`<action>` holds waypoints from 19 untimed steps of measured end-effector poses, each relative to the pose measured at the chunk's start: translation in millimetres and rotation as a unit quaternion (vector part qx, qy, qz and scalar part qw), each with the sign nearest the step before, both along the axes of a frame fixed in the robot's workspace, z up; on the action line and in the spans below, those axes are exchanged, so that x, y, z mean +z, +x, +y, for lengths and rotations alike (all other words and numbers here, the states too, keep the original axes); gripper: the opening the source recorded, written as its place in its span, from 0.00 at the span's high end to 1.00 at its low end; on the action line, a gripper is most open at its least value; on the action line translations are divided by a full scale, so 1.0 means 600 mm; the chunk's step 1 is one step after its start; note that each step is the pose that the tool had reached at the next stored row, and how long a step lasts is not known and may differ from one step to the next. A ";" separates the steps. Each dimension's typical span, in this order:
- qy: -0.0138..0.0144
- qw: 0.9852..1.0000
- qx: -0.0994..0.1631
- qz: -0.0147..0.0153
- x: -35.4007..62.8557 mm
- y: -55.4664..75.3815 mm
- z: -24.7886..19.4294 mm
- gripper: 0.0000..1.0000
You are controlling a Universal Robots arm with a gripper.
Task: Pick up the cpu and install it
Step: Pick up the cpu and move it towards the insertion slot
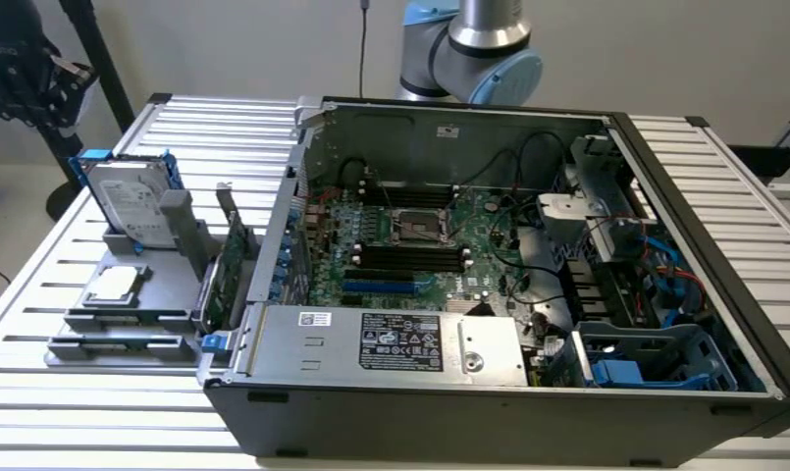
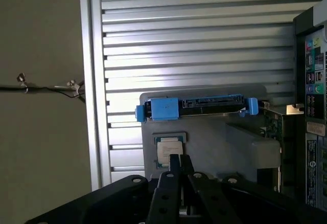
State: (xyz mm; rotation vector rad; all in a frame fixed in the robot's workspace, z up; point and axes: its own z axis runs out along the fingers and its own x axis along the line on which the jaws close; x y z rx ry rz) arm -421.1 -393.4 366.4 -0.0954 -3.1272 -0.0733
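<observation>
Gripper (image 2: 179, 160) high up, clear of cpu (image 2: 168, 150) — not lifted.

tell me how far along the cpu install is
Nothing looks done: the cpu lies on its grey holder beside the case, and the motherboard socket looks empty. In hand: nothing; the end effector is shut, clear of the cpu. Pick-up and install both remain.
</observation>
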 end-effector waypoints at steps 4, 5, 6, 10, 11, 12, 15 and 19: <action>0.000 1.000 0.000 0.000 -0.001 0.000 0.0000 0.70; -0.001 1.000 0.000 0.000 -0.003 0.000 0.0000 0.64; -0.001 1.000 0.000 0.000 -0.005 0.000 0.0000 0.58; -0.002 1.000 0.002 0.000 -0.016 0.000 -0.0006 0.46; -0.002 1.000 0.004 0.000 -0.019 0.000 -0.0017 0.46; -0.002 1.000 0.006 0.001 -0.022 0.000 -0.0034 0.46; -0.002 1.000 0.017 0.003 -0.031 0.000 -0.0077 0.46; -0.002 0.999 0.032 0.005 -0.043 0.000 -0.0123 0.46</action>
